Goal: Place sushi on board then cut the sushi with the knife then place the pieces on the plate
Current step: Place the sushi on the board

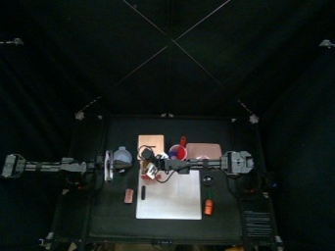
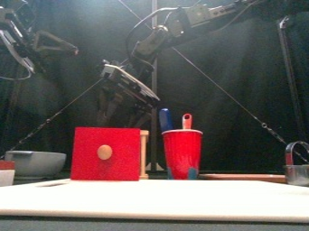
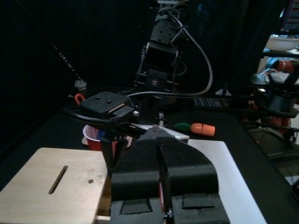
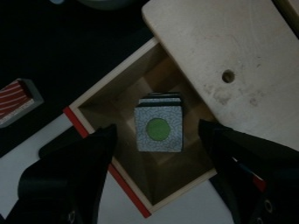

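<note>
On the bench (image 1: 102,211) we saw the white board (image 1: 170,198); at its 12 o'clock stood the wooden box (image 1: 155,147). The right claw (image 4: 156,140) gaped wide either side of the sushi roll (image 4: 162,129), which lay in the open drawer (image 4: 176,171). The left claw (image 3: 163,153) was pinched closed and empty.

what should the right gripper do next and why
Probably lower straight down and close on the sushi roll: the right gripper hovers with jaws open either side of it, and the roll lies in the open drawer, not yet on the white board.

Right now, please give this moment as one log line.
right claw: open above sushi in open drawer | left claw: shut, empty
</note>
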You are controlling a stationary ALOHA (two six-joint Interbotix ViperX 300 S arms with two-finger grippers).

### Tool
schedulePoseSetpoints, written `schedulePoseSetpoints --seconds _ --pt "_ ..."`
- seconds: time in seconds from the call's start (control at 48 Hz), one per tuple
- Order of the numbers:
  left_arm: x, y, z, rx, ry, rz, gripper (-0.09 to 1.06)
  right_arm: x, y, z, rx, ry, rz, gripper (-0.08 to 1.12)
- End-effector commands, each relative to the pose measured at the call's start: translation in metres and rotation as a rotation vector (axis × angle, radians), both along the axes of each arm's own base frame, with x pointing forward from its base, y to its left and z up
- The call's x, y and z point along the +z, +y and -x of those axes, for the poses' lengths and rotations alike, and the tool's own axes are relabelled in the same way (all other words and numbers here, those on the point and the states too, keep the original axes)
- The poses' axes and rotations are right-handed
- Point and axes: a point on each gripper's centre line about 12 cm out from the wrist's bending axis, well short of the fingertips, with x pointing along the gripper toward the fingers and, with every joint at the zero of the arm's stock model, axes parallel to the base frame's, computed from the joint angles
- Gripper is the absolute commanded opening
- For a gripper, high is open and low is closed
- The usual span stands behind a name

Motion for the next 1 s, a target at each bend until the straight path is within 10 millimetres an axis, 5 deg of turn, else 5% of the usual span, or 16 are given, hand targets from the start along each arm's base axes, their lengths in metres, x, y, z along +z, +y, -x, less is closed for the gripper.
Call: schedulePoseSetpoints --seconds 0.021,0.5,1.0 --pt "0.005 0.000 -0.002 -0.001 -0.015 0.000 0.08 0.011 -0.006 -0.002 -0.009 -0.026 0.008 1.00" --pt "0.001 0.000 -0.001 -0.001 -0.006 0.001 0.08 0.013 0.000 -0.005 0.002 -0.030 0.009 0.76" --pt "0.001 0.001 -0.001 0.008 -0.007 0.006 0.08 0.082 0.026 0.002 0.071 -0.102 0.079 0.76"
